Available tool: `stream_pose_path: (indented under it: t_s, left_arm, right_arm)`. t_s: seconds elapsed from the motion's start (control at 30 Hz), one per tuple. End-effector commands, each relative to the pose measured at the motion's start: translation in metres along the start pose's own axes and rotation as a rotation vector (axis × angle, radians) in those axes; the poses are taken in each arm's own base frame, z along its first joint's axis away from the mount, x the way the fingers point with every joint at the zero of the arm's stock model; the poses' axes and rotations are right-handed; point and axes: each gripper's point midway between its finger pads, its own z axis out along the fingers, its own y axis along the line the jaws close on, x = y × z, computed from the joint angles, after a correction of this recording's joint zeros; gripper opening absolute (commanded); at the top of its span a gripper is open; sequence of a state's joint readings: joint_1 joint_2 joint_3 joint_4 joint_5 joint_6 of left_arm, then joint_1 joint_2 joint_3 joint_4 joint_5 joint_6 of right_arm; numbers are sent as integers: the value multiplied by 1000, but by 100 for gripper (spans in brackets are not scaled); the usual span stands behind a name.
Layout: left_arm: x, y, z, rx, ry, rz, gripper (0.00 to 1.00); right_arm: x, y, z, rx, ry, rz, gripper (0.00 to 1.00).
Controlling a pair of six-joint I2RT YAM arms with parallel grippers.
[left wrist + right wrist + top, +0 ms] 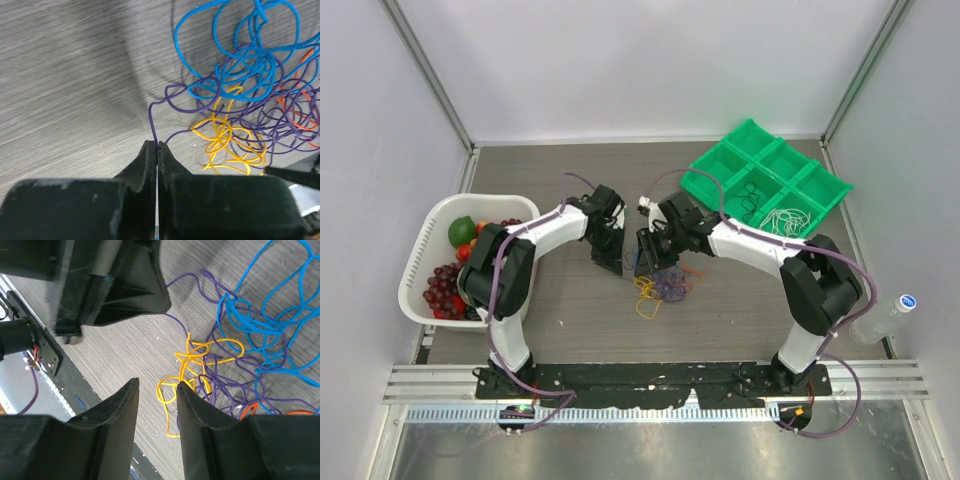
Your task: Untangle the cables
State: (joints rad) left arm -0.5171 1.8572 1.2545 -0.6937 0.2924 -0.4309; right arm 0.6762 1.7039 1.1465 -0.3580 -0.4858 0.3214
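The tangled heap of thin blue, purple, yellow and orange cables (665, 288) lies on the grey wood-grain tabletop (570, 300) between the arms. The left pincer (156, 146) is clamped together on one purple strand (153, 122) at the heap's edge — the right pincer (157, 386) stands apart, gripping nothing, above a yellow loop (159, 390)

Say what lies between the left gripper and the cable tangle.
Bare table, crossed only by the purple cable pinched in the left gripper, as the left wrist view shows.
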Motion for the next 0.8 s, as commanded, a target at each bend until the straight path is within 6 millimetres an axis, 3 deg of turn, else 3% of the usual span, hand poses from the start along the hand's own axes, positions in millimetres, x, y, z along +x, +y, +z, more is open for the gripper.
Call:
stream_pose_path:
  t_s: [0.0,0.13,0.27,0.43,0.6,0.77]
  left_arm:
    - [-6,10,-33,-97,-88,63,0]
    - [-8,-8,-95,-63,-222,79,0]
    - [-18,-34,-165,5,-415,85,0]
    - [-37,-63,-289,66,-801,167,0]
    - [-44,-65,-407,6,-1176,196,0]
    - [-45,-82,-490,30,-1382,206,0]
  right_arm:
    - [-13,2,10,-22,-19,-16,40]
    - [-7,-25,24,93,5,18,32]
    - [-4,-48,32,197,13,47,31]
    - [4,-66,37,264,38,88,27]
    - [6,-73,35,278,38,113,28]
    - [14,-75,35,261,59,118,32]
